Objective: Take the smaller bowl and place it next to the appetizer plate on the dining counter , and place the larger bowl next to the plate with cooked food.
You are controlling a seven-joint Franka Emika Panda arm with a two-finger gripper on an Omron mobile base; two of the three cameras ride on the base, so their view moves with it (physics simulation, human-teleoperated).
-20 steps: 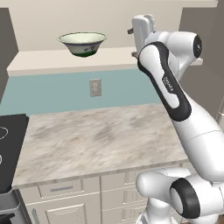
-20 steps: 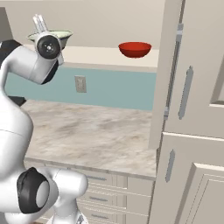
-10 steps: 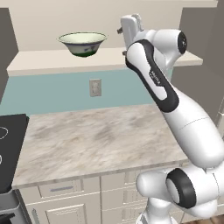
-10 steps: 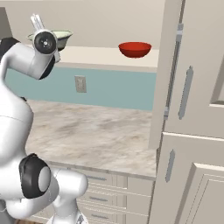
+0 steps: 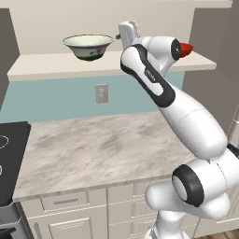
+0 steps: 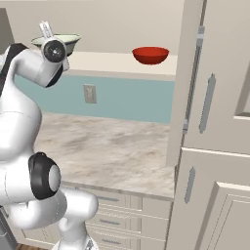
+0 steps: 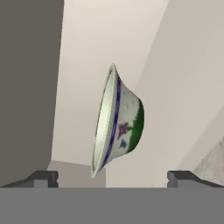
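The larger bowl (image 5: 88, 45), cream with a green band, stands at the left of a high beige shelf (image 5: 51, 65). The smaller bowl (image 6: 150, 54), glossy red, sits further right on the same shelf; in the left base view the arm hides most of this red bowl (image 5: 186, 49). My gripper (image 5: 127, 29) is raised to shelf height, just right of the cream bowl (image 6: 71, 41) and apart from it. In the hand view the cream bowl (image 7: 118, 122) appears rolled on its side ahead of my open gripper (image 7: 113, 177), nothing between the fingertips. The appetizer plate, the plate with cooked food and the dining counter are out of view.
Below the shelf runs a marbled counter (image 5: 93, 144) with cream drawers, a wall outlet (image 5: 101, 93) above it. A black stove (image 5: 9, 154) borders it on the left. A tall cream cabinet (image 6: 215, 122) stands close on the right.
The arm has swung left along the shelf, carrying the hand from near the red bowl to beside the cream bowl. Both bowls stay put; the jaws remain open.
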